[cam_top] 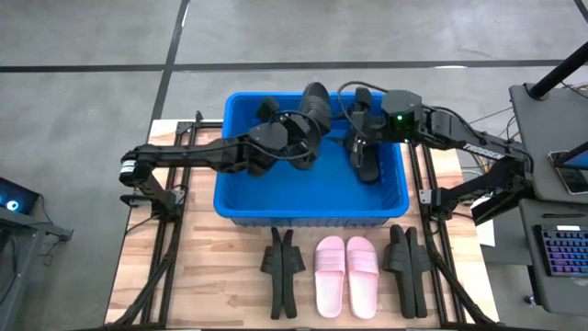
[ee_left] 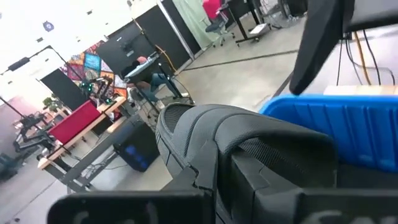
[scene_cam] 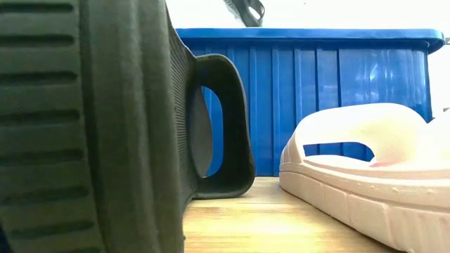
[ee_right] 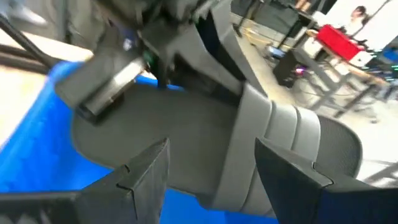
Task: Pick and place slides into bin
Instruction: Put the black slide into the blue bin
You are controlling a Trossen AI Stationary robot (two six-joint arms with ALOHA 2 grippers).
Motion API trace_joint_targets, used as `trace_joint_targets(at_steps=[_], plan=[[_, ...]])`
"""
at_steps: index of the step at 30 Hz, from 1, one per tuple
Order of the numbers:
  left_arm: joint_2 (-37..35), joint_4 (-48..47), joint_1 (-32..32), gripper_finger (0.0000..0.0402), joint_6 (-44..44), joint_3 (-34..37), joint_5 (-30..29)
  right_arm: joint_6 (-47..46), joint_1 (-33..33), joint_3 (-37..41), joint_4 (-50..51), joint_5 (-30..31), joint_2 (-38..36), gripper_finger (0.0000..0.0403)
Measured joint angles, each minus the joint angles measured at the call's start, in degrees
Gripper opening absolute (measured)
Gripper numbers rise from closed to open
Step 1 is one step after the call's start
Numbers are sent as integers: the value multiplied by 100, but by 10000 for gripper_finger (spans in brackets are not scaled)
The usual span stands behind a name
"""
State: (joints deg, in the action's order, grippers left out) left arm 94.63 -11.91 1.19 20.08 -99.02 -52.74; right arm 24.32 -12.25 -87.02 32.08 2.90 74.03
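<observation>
The pale wooden bench (cam_top: 202,276) carries a large bright blue ribbed plastic bin (cam_top: 312,207) at twelve o'clock. Over the bin's rear, the left gripper (cam_top: 296,138) has its fingers clamped on a black rubber slide (cam_top: 315,103) held at the rim. The right gripper (cam_top: 363,138), at two o'clock, hangs with fingers partly open above another black slide (cam_top: 367,165) inside the bin. At six o'clock stand two black pairs (cam_top: 282,267) on edge, flanking one light pink pair (cam_top: 346,274) lying flat.

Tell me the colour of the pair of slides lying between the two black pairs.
Light pink slides, clearest in the high view.
</observation>
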Motion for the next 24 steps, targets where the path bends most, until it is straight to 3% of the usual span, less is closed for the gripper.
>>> trace_joint_targets(at_steps=[9, 18, 24], plan=[[4, 947, 10, 0, -29, -14, 38, 561, 138, 0, -120, 1226, -8, 226], [139, 1193, 46, 0, -473, 0, 175, 592, 196, 0, -192, 2411, 5, 226], [274, 1263, 35, 0, -479, -1, 438, 854, 196, 0, -556, 2545, 9, 226]])
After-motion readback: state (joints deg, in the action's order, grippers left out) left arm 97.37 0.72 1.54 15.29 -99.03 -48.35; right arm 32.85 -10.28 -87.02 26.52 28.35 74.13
